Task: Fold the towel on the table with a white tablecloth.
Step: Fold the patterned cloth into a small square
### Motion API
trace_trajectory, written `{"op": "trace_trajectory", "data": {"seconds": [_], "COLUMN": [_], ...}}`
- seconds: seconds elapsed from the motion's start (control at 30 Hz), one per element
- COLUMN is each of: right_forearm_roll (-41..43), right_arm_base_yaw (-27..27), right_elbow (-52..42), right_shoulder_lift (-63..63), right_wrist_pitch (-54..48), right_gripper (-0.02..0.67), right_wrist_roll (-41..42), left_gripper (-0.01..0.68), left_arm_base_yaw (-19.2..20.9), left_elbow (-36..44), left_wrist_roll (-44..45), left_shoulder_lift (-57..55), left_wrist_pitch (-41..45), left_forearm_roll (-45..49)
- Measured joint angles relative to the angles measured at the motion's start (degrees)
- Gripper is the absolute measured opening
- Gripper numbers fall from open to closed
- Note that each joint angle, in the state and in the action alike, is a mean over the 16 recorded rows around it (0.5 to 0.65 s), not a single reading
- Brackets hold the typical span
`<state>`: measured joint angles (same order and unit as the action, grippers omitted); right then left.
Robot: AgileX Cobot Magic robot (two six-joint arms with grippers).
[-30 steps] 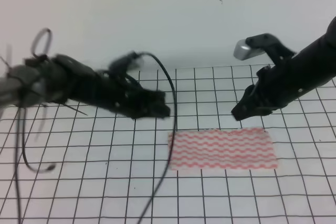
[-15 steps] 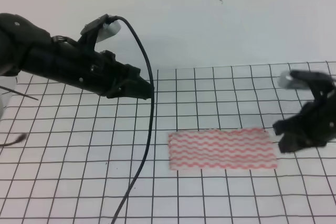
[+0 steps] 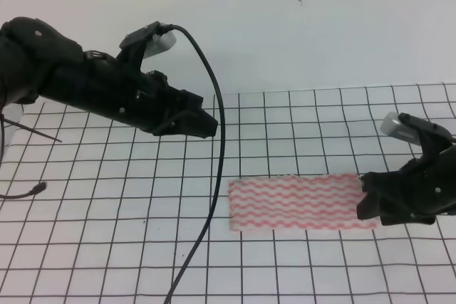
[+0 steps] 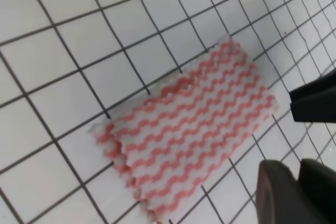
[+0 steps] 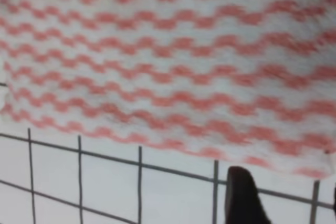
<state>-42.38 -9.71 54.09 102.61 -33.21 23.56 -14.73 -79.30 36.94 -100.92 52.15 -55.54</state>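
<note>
The towel (image 3: pixel 299 202), thin cloth with red-pink wavy stripes, lies flat as a long rectangle on the white gridded tablecloth (image 3: pixel 107 247). My left gripper (image 3: pixel 208 124) hovers up and to the left of the towel, apart from it, with its jaws together and empty. My right gripper (image 3: pixel 365 201) is low at the towel's right edge; I cannot tell if it is open. The left wrist view shows the towel (image 4: pixel 194 129), my left gripper (image 4: pixel 296 184) and the right gripper's tip (image 4: pixel 315 100). The right wrist view shows the towel (image 5: pixel 168 72) close up and one fingertip (image 5: pixel 242 195).
A black cable (image 3: pixel 214 176) hangs from the left arm and trails over the cloth just left of the towel. A plain white wall (image 3: pixel 285 26) rises behind the table. Thin wires (image 3: pixel 28 133) show at the far left edge.
My right gripper has come down from behind the towel to its right edge. My left arm has pulled back to the left and risen. The towel has not moved.
</note>
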Motion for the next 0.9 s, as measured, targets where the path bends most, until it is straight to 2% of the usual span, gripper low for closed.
{"op": "trace_trajectory", "data": {"seconds": [0.2, 0.4, 0.63, 0.9], "right_forearm_roll": [-0.8, -1.7, -2.8, -3.3], "right_arm_base_yaw": [0.0, 0.0, 0.0, 0.0], "right_elbow": [0.0, 0.1, 0.1, 0.2], "right_shoulder_lift": [1.4, 3.1, 4.3, 4.6], "right_wrist_pitch": [0.8, 1.4, 1.9, 2.5], "right_gripper": [0.35, 0.358, 0.323, 0.223], "right_wrist_roll": [-2.4, -3.3, -3.2, -2.9], "left_gripper": [0.097, 0.1, 0.101, 0.102], "left_arm_base_yaw": [-0.1, -0.1, -0.1, -0.1], "left_elbow": [0.0, 0.0, 0.0, 0.0], "left_wrist_roll": [-0.6, -0.6, -0.6, -0.6], "left_shoulder_lift": [0.0, 0.0, 0.0, 0.0], "left_wrist_pitch": [-0.8, -1.1, -1.0, -0.8], "left_forearm_roll": [0.5, 0.6, 0.6, 0.7]}}
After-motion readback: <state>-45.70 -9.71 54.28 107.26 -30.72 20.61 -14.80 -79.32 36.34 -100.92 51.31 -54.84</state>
